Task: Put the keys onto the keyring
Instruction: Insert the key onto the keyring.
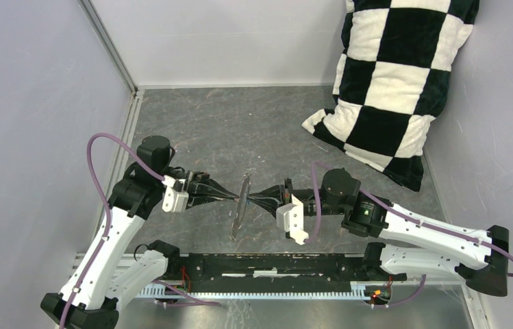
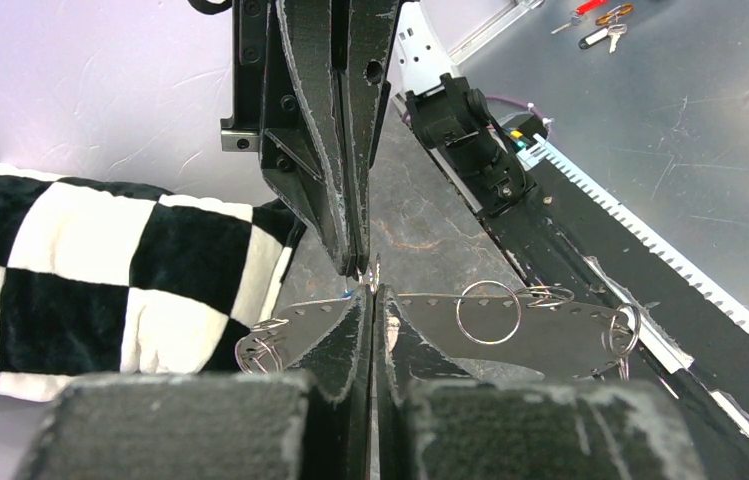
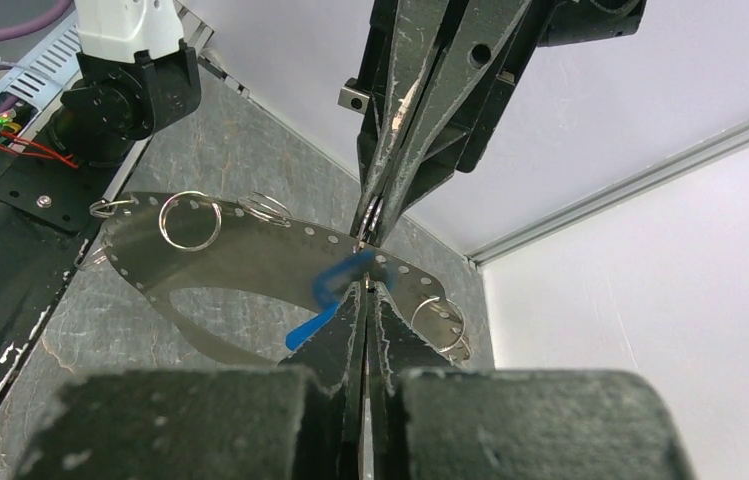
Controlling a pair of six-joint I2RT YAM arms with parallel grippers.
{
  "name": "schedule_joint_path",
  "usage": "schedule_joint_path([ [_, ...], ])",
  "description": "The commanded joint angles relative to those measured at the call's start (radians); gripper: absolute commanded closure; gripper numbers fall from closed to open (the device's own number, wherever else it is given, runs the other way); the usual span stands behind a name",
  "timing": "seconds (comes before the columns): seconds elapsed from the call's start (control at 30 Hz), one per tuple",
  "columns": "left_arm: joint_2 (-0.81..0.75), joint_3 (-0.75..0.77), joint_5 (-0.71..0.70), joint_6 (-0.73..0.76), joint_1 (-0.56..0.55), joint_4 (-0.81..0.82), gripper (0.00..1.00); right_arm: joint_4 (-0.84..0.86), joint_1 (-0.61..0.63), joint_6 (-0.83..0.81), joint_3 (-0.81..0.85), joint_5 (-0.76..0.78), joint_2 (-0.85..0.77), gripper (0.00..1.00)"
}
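We see the keyring [image 3: 250,250] held clear of the counter [image 1: 240,130], roughly midway between the two arms. It is a flat grey metal hoop with small holes along its rim. From above it stands nearly upright and edge-on, so it reads as a thin sliver.

The left end effector [image 2: 371,300] and the right end effector [image 3: 364,290] come at it from opposite sides, both clenched tight. Their tips almost touch at one spot on the hoop's rim. The blue key [image 3: 322,293] sits right at that spot, its blue part curving down beside the right fingers. We cannot tell which of them pinches the key and which the hoop, because the two close at almost the same spot.

Several small split rings [image 3: 190,220] hang through the rim holes on both sides of the grip.

A black-and-white checkered pillow [image 1: 390,75] leans in the far right corner, well apart from the arms. Behind the black base rail [image 1: 274,264], on the bare metal sheet [image 2: 710,130], lie a few loose keys [image 2: 605,28] (too small for us to count).
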Motion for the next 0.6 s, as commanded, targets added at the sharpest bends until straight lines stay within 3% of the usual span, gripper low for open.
schedule_joint_path([
  [0.0, -0.003, 0.001, 0.048, -0.022, -0.006, 0.031, 0.98, 0.040, 0.004, 0.015, 0.053, -0.020, -0.002, 1.00],
  [0.57, -0.007, -0.014, 0.033, -0.011, -0.009, 0.030, 0.98, 0.048, 0.005, 0.029, 0.068, -0.072, 0.015, 1.00],
])
